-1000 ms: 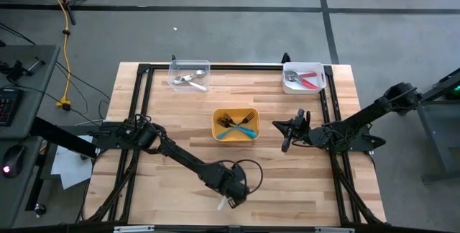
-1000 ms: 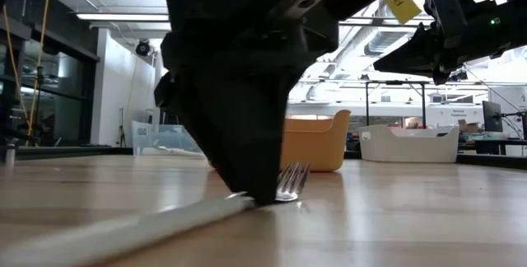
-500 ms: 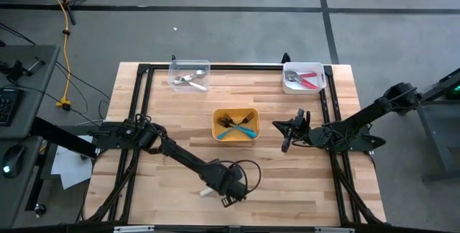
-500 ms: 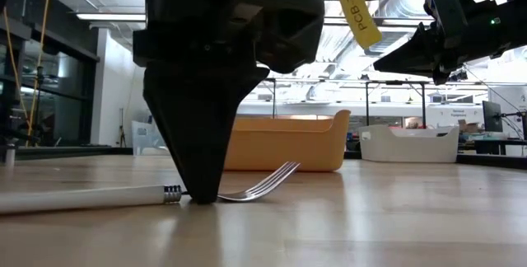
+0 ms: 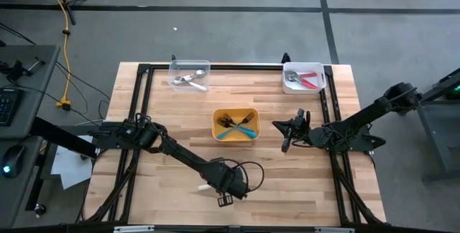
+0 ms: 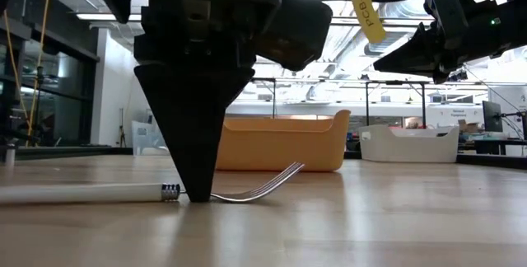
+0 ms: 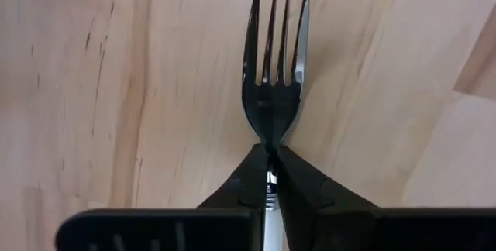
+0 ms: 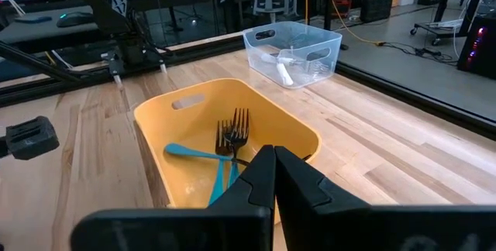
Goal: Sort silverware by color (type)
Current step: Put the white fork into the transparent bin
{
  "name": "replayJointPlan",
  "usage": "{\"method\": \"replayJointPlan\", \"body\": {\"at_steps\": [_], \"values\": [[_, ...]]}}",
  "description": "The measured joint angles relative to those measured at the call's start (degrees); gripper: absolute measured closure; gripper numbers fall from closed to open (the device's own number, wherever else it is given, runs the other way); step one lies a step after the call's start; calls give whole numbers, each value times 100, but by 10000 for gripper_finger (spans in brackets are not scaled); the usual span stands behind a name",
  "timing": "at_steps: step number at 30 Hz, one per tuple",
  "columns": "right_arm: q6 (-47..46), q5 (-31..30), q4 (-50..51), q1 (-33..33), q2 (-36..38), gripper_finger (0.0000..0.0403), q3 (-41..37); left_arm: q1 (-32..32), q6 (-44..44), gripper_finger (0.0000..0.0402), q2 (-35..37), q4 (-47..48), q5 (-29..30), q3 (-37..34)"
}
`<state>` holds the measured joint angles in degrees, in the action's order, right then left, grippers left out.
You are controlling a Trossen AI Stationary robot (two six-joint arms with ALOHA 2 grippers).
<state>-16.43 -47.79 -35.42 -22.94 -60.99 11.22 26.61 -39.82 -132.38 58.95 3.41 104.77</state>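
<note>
**White-handled fork pinched at its neck near the table's front edge**

We see the white-handled fork (image 6: 148,192) lying flat on the wooden table (image 5: 287,183), its long axis roughly level across the low view: the handle runs one way and the silver tines (image 7: 277,57) the other, curving slightly up off the wood at their tips. In the left wrist view the four tines point straight away from the camera, with the white handle partly hidden behind the fingers. From above, only a short pale stretch of the handle shows beside the gripper, near the front of the table and well apart from the bins.

The left gripper (image 7: 271,175) stands point-down on the fork, its fingers closed narrowly on the neck where metal meets handle. The left arm reaches diagonally from the table's left side to this spot.

Behind it sits the yellow bin (image 5: 235,125) with blue-handled forks (image 8: 221,175), the clear bin (image 5: 190,75) with pale forks, and the white bin (image 5: 304,78) with red-handled spoons.

The right gripper (image 5: 286,144) hovers above the table just beside the yellow bin, fingers pressed together around nothing.
</note>
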Motion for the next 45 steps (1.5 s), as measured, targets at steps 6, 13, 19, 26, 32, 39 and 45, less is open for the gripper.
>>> {"method": "replayJointPlan", "body": {"at_steps": [6, 13, 19, 26, 32, 39, 45], "values": [[43, -1, 0, 0, 0, 403, 0, -22, 366, 396, 37, 63, -20, -3], [208, -2, -150, 0, 0, 403, -2, -126, 660, 399, 291, 709, 185, -15], [448, -4, -364, 0, 21, 403, -2, -232, 880, 399, 624, 1387, 383, -15], [538, -4, -510, 0, 35, 403, -2, -448, 1010, 399, 1354, 1587, 809, -316], [765, -7, -612, 0, 35, 403, -2, -853, 941, 400, 2562, 1441, 1265, -1457], [793, -7, -608, 2, 35, 403, -2, -1820, 986, 401, 4100, 1287, 1640, -2679], [930, -7, -608, 2, 35, 403, -2, -2032, 1789, 394, 4539, -593, 607, -3668]]}}
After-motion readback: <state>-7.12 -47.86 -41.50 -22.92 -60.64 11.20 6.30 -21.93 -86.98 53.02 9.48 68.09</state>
